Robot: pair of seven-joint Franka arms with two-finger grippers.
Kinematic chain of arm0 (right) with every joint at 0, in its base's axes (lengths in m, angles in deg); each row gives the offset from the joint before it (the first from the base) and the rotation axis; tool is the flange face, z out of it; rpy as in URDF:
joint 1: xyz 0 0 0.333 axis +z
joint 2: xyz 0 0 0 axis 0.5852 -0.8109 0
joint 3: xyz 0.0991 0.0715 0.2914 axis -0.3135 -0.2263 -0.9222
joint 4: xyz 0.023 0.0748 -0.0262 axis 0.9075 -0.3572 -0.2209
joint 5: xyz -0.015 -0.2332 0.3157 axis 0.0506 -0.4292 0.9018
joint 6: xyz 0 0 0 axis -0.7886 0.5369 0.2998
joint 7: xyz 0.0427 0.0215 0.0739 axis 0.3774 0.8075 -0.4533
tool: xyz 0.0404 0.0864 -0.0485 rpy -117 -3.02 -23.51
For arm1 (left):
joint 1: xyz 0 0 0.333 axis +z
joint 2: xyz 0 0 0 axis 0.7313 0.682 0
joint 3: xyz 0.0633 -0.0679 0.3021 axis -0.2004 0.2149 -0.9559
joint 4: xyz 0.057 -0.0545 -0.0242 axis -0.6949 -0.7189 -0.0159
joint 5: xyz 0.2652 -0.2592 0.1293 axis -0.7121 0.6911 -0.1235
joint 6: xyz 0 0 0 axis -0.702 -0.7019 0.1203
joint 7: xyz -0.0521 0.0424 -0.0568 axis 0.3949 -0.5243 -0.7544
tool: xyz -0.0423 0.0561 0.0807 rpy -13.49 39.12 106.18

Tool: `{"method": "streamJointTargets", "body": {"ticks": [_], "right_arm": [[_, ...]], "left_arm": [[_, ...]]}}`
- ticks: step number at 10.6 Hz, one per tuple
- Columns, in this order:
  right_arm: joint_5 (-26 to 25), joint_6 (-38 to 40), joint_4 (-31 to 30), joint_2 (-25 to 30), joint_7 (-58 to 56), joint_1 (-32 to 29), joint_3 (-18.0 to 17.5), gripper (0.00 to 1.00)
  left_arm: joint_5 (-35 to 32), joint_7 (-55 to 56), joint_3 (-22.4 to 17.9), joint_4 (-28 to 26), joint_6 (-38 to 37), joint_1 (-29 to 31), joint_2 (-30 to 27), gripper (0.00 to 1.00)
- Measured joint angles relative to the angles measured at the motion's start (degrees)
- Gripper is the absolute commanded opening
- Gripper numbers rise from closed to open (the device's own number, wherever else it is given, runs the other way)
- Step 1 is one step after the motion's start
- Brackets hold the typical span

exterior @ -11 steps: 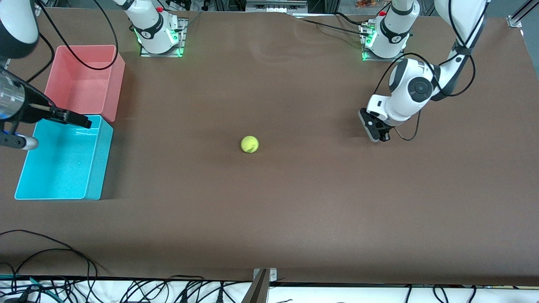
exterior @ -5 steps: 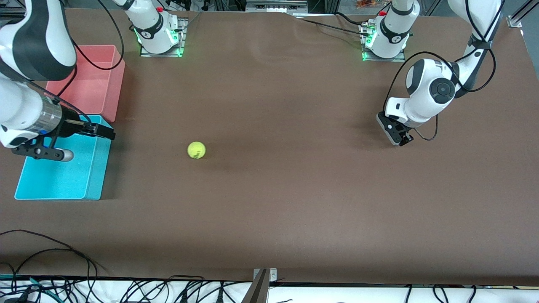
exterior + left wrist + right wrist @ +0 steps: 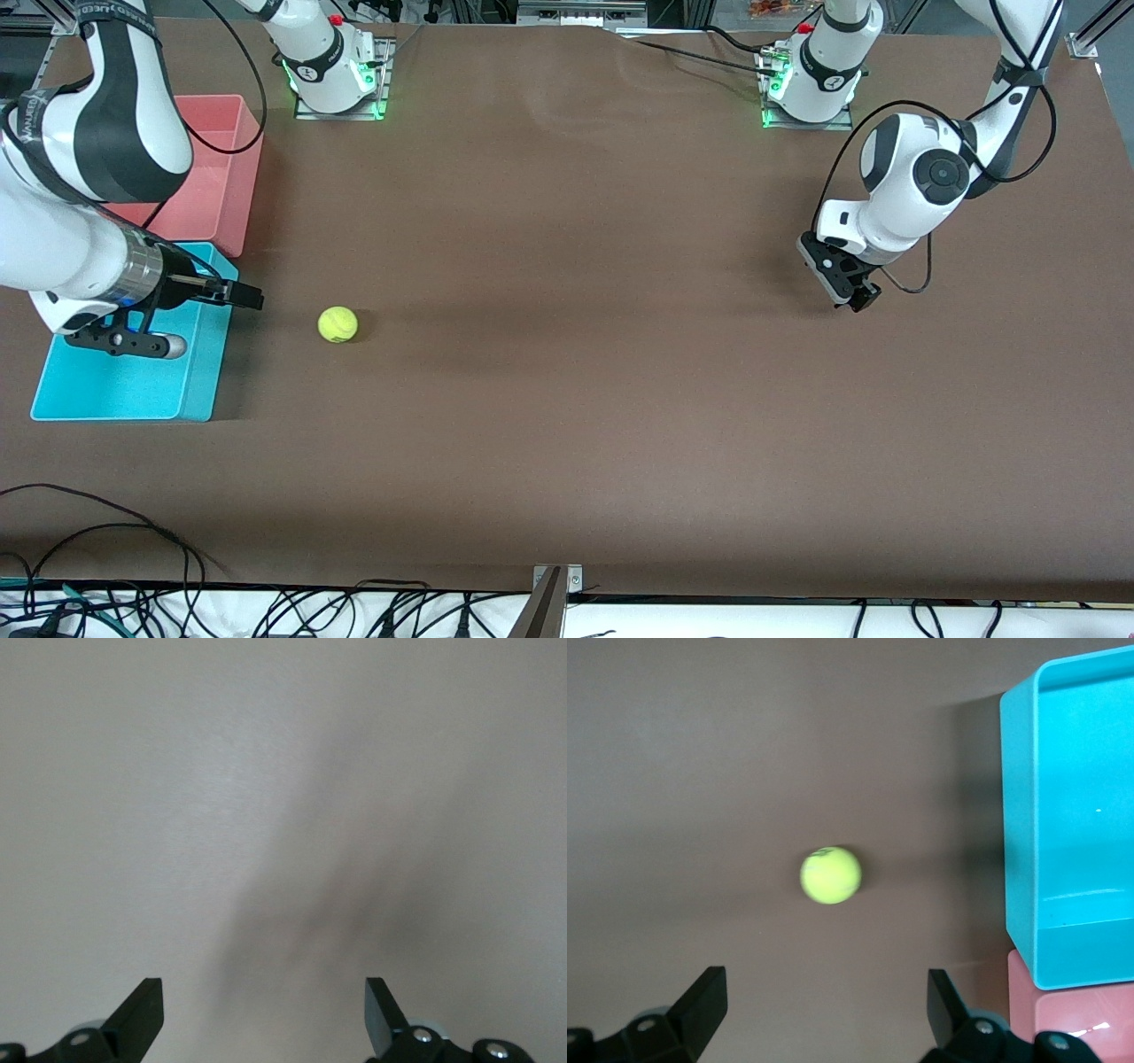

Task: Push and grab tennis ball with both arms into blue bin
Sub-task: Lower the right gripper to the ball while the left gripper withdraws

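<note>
We begin at the right gripper (image 3: 239, 293): its two black fingers stand spread apart with nothing between them, hanging over the rim of the bright cyan-blue rectangular plastic bin (image 3: 199, 390) on the side that faces the ball. In the right wrist view the small fuzzy yellow-green tennis ball (image 3: 830, 875) rolls on the table ahead of those spread fingers (image 3: 702, 999), with bare surface between ball and bin wall (image 3: 1019, 815).

In the front view we find the tennis ball (image 3: 337, 324) rolling across the brown table (image 3: 576, 399), near the blue bin but not touching it. A same-shaped pink plastic tub (image 3: 232, 168) sits against the blue bin, farther from the front camera.

The left gripper (image 3: 849, 285) hangs low over bare table, well apart from the blue bin, toward the left arm's end; its fingers (image 3: 142, 1014) are likewise spread and empty.

We judge the push stage finished and the grab stage in hand. The next move calls for the right gripper to descend around the ball, close, lift it over the wall and release inside. The risk we note is a nudge sending the rolling ball off course.
</note>
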Motion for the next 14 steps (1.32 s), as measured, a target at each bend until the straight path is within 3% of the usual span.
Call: {"method": "streamJointTargets", "body": {"ticks": [4, 6, 9, 11, 12, 14], "right_arm": [[0.0, -1.4, 0.0, -0.4, -2.4, 1.6, 0.0, 1.00], [0.0, -4.6, -0.6, -1.3, -7.1, 1.6, 0.1, 1.00], [-0.1, -9.3, -2.2, -3.0, -21.0, 1.4, 0.5, 1.00], [-0.4, -10.8, -2.8, -3.7, -28.2, 1.3, 0.6, 1.00], [-2.8, -11.6, -2.9, -3.7, -33.6, 1.4, 0.6, 1.00], [-5.2, -13.4, -3.1, -4.0, -45.5, 1.3, 0.6, 1.00]], "left_arm": [[0.0, -1.3, -4.8, 5.5, -1.3, -0.2, -4.5, 1.00], [0.0, -2.2, -5.3, 11.1, -8.0, -0.2, -5.4, 1.00], [0.0, -2.1, -5.3, 19.6, -14.5, -0.6, -5.9, 1.00], [0.1, 0.1, -5.6, 21.3, -15.3, -0.3, -5.9, 1.00], [0.3, 4.0, -6.1, 22.0, -16.6, -0.3, -5.9, 1.00], [0.5, 11.0, -7.1, 25.4, -22.8, -0.2, -5.9, 1.00]]}}
